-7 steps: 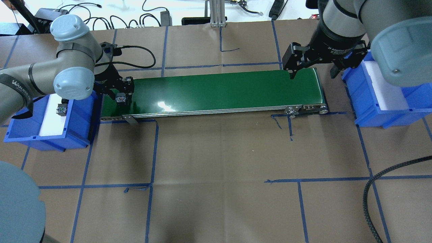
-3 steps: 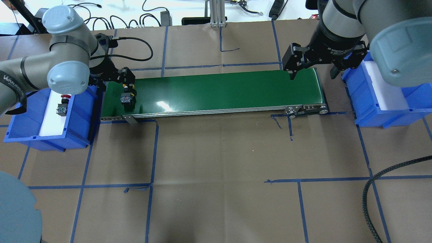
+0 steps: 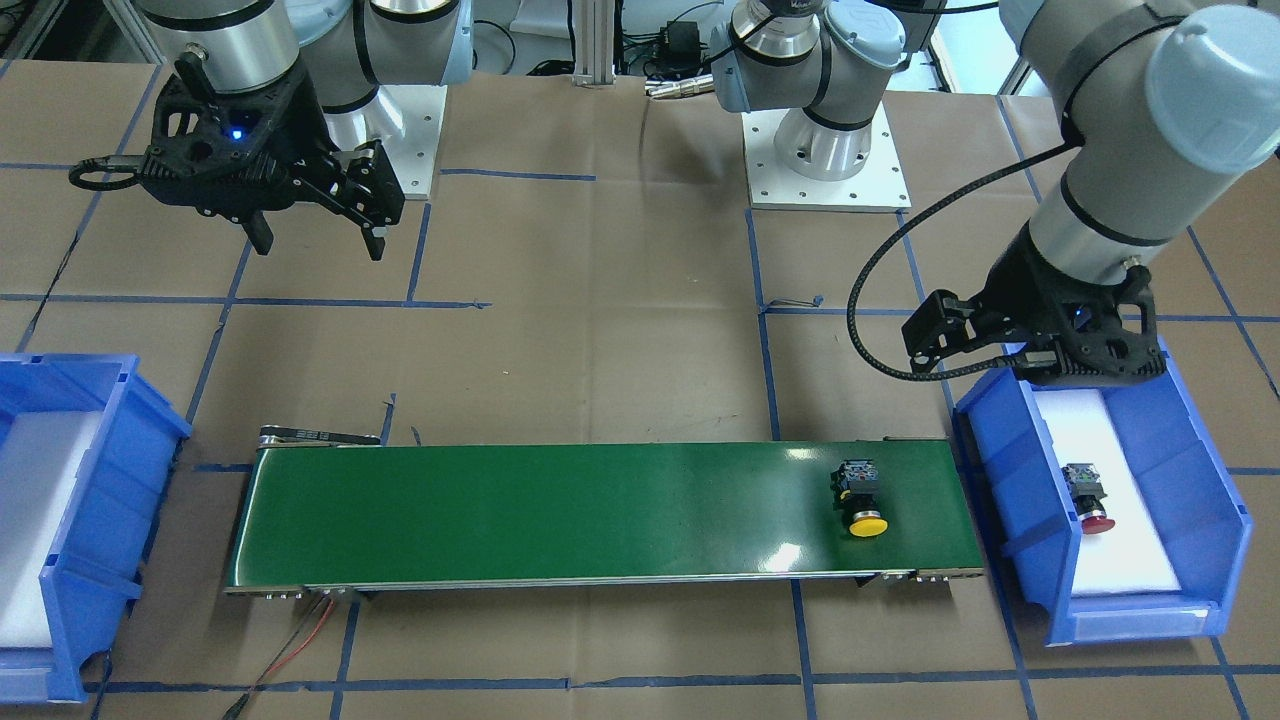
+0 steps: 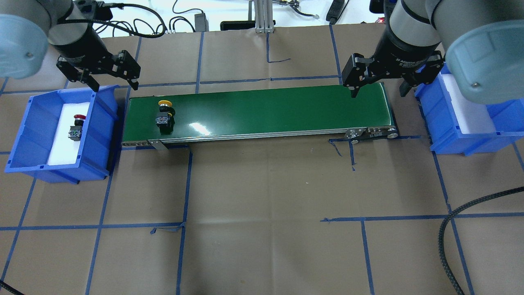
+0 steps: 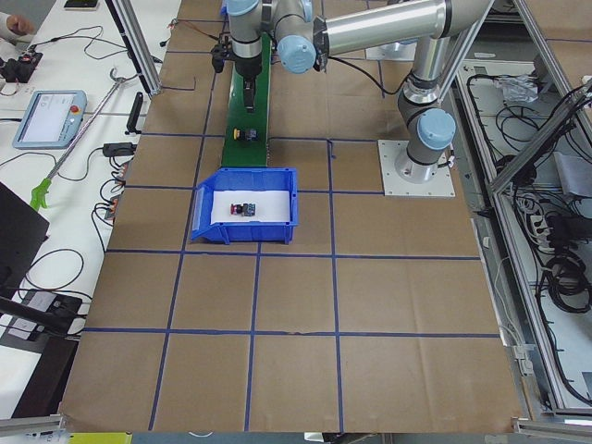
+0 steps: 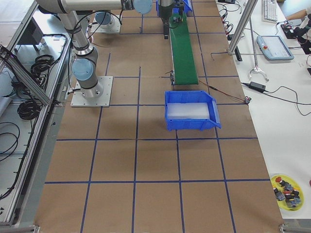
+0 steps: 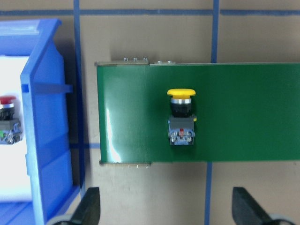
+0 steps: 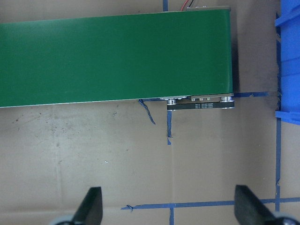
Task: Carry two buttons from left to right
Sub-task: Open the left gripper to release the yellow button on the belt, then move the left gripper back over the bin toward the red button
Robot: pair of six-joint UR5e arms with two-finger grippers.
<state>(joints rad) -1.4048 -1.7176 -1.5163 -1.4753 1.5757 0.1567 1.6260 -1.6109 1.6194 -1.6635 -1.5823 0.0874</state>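
The yellow-capped button [image 4: 165, 112] [image 3: 862, 500] [image 7: 181, 117] lies on its side on the green conveyor belt [image 4: 266, 108], near the belt's left end, touched by nothing. The red-capped button [image 4: 76, 128] [image 3: 1088, 495] rests on white foam in the left blue bin [image 4: 24, 135]. My left gripper [image 4: 116, 86] [image 3: 1030, 360] hangs open and empty above the belt's left end. My right gripper [image 4: 378, 92] [image 3: 320, 245] hovers open and empty over the belt's right end.
The right blue bin [image 4: 450, 127] [image 3: 110, 470] holds only white foam. A black braided cable [image 4: 450, 237] curls over the table's near right. Off to the side sit a yellow dish of spare parts [image 6: 287, 190] and a teach pendant [image 5: 46, 118].
My left gripper has let go of the yellow-capped button on the belt and has risen and pulled back toward the far side. The button has drifted slightly right along the belt. The right arm is still.
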